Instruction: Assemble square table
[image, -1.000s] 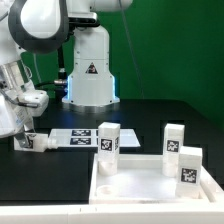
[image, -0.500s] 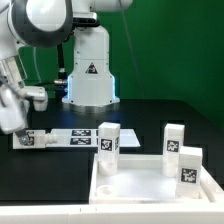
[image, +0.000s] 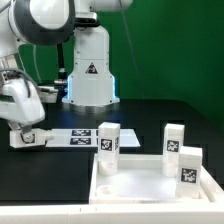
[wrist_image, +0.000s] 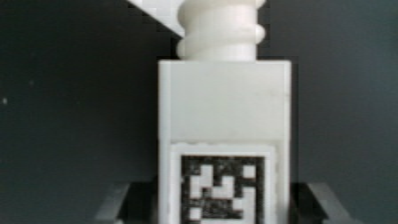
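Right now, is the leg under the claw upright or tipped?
Tipped: the leg is held flat just above the black table beside the marker board.

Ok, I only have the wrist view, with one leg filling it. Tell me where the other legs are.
Observer: Three stand upright at the square table top: the far left leg, the far right leg and the near right leg, sides as in the exterior view.
Operator: Place my leg.
Observer: The tipped leg is held just above the black table, at the marker board's end on the exterior view's left, apart from the top.
Operator: Report the gripper.
Observer: The gripper is closed on that leg.
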